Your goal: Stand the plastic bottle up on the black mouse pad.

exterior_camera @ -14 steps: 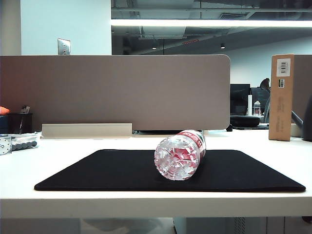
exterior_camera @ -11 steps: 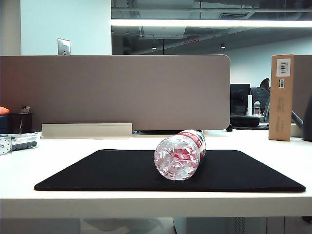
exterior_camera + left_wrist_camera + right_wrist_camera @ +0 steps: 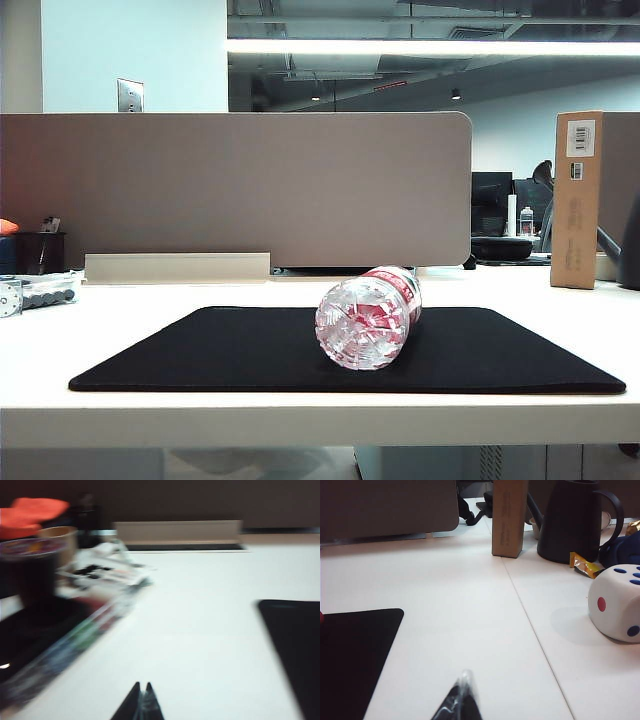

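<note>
The plastic bottle lies on its side on the black mouse pad, its clear ribbed base turned toward the exterior camera and its red-and-white label behind. Neither arm shows in the exterior view. My left gripper is shut and empty over bare white table, with one edge of the mouse pad off to its side. My right gripper is shut too, holding nothing, above white table beside a rounded corner of the mouse pad.
A grey divider runs along the back of the table. A brown cardboard box stands at the right, with a black jug and a large white die. Clutter and a clear case sit at the left.
</note>
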You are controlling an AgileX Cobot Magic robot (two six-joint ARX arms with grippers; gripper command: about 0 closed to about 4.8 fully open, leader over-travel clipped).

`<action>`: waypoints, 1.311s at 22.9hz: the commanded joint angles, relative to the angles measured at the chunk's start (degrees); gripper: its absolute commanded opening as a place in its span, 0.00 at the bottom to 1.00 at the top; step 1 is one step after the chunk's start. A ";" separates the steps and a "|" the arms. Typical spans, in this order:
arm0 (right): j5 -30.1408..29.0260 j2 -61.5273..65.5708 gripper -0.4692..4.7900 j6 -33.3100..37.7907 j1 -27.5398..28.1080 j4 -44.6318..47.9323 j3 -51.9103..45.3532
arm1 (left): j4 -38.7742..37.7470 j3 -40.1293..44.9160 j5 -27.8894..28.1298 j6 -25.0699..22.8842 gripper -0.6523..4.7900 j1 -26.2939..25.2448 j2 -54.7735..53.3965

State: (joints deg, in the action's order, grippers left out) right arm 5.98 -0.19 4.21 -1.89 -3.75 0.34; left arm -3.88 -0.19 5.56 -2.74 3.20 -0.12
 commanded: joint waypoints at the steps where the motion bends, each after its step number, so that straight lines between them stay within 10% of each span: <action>1: -3.39 0.07 0.09 7.37 -0.07 1.03 -0.15 | 0.55 -0.26 -0.31 0.17 0.11 8.35 -0.04; 10: -22.29 0.07 0.09 21.81 -0.07 7.06 -0.13 | 0.55 -0.26 -0.42 0.17 0.11 23.47 -5.16; 17: -22.60 2.03 0.09 39.89 -0.07 4.37 8.68 | -0.15 -0.26 -0.42 0.17 0.11 34.10 -6.19; 24: -32.20 36.44 0.10 41.68 -1.95 -4.15 31.67 | -0.26 -0.26 -0.42 0.17 0.11 36.11 -6.19; 27: -37.86 57.07 0.61 40.22 -6.73 -5.81 43.28 | -0.31 -0.26 -0.42 0.17 0.11 36.11 -6.19; 30: -37.79 75.14 0.85 37.27 -13.53 -12.55 55.80 | -0.28 -0.26 -0.42 0.17 0.11 36.11 -6.19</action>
State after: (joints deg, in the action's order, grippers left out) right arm -31.53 71.24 43.83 -13.67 -12.64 52.90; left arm -4.51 -0.19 5.17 -2.74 39.29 -6.28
